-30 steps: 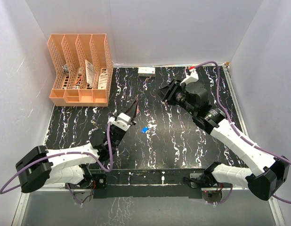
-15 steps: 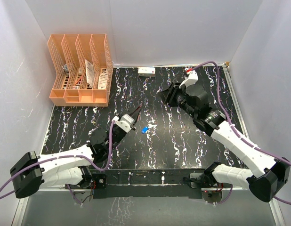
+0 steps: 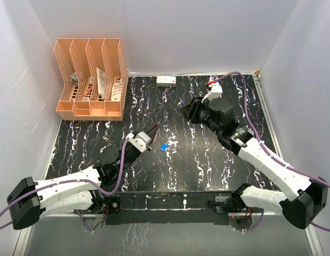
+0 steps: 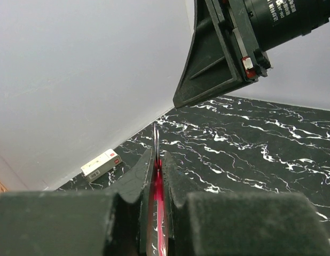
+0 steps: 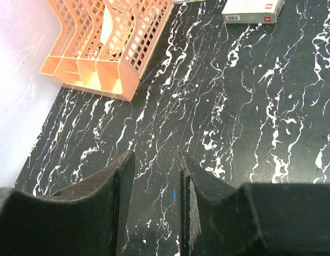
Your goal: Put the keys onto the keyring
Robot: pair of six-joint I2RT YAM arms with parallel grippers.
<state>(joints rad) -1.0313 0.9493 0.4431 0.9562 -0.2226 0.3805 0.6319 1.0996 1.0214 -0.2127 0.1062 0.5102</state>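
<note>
Bench (image 3: 207,160) showing black marble with white veins, white walls (image 3: 181,37) enclosing it. Left pincer (image 4: 157,164) clamping keyring (image 4: 157,188) by red strap; right pincer (image 5: 154,160) hanging part-open, empty. Keys (image 3: 165,146) lying mid-bench. Lettering on white box (image 5: 253,10) being too small to read.

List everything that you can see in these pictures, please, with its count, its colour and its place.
blue key: one, bright blue head, on the table near the middle
silvery key: one, silver-white, close beside the blue key
keyring: one, red strap with a thin metal ring, held in the left gripper
file rack: one, orange, far left of the table, some papers inside
box: one, white, far edge of the table by the back wall
table: one, black with white veins
left gripper: one, black, shut on the keyring
right gripper: one, black, open and empty, above the table
</note>
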